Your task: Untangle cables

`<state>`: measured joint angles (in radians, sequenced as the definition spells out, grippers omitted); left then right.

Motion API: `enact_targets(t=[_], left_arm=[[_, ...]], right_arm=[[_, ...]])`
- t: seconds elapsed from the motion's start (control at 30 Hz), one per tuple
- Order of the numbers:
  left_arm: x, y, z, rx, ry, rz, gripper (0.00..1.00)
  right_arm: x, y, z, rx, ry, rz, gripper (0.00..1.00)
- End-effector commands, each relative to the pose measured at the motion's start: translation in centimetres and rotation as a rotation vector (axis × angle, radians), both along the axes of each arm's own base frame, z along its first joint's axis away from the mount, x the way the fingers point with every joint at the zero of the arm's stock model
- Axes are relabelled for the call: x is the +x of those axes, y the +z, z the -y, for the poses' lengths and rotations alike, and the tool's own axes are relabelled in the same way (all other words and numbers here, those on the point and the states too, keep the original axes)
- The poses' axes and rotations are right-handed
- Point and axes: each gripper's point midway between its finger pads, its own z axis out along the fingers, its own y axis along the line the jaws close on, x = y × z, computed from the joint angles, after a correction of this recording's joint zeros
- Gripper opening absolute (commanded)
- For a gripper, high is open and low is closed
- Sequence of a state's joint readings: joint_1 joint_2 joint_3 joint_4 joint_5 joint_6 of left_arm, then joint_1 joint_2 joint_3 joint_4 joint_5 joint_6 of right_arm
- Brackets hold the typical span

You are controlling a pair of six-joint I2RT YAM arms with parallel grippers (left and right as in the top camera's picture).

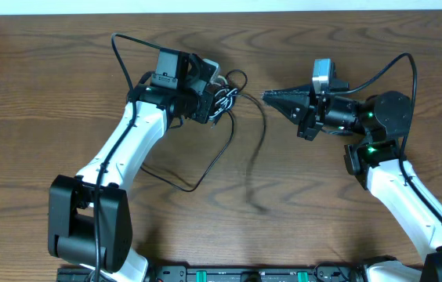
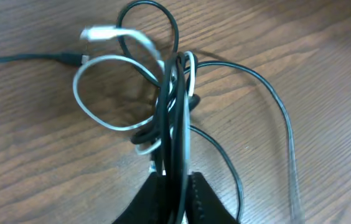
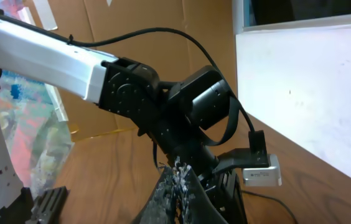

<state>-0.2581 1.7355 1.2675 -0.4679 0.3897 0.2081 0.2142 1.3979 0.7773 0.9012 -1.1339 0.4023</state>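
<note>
Your left fingers (image 2: 139, 202) are clenched on the tangled bundle of thin black and white cables (image 2: 174, 106). The bundle runs forward from between their tips and loops over the brown wooden counter (image 2: 32, 155). From it, loose black and grey strands (image 1: 263, 137) trail between the two sets of fingers. Your right fingers (image 1: 284, 97) are pressed together, grasping nothing, near the knot but apart from it.

Overhead: cables (image 1: 231, 95) partly hidden under left gripper (image 1: 218, 103); white plug (image 2: 101, 32) blurred, cables cut by frame edges (left wrist view).
</note>
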Motion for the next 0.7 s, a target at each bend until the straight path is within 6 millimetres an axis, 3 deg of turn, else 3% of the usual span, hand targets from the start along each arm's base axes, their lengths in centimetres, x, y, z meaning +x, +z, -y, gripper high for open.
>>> enact_targets(t=[0.0,0.07,0.13,0.2,0.3,0.47,0.67], left_arm=[[0.0,-0.2,-0.1,0.004,0.006,-0.008,0.08],[-0.2,-0.1,0.2,-0.013,-0.005,-0.011,0.08],[-0.3,0.1,0.6,-0.036,-0.019,-0.014,0.08],[-0.2,0.1,0.7,-0.04,-0.021,-0.011,0.08],[-0.2,0.2,0.7,-0.041,-0.021,-0.007,0.08],[0.2,0.4,0.8,-0.046,-0.021,0.011,0.08],[0.3,0.5,0.9,-0.057,-0.004,0.007,0.08]], right_arm=[[0.4,0.5,0.2,-0.006,-0.025,0.003,0.01],[1.3,-0.9,0.3,-0.041,-0.069,-0.015,0.05],[2.9,-3.2,0.7,-0.095,-0.159,-0.078,0.19],[4.3,-5.4,1.3,-0.146,-0.243,-0.144,0.48],[5.1,-8.1,1.9,-0.226,-0.303,-0.184,0.7],[5.2,-10.7,1.0,-0.295,-0.268,-0.151,0.79],[6.0,-15.5,-1.0,-0.371,-0.223,-0.105,0.85]])
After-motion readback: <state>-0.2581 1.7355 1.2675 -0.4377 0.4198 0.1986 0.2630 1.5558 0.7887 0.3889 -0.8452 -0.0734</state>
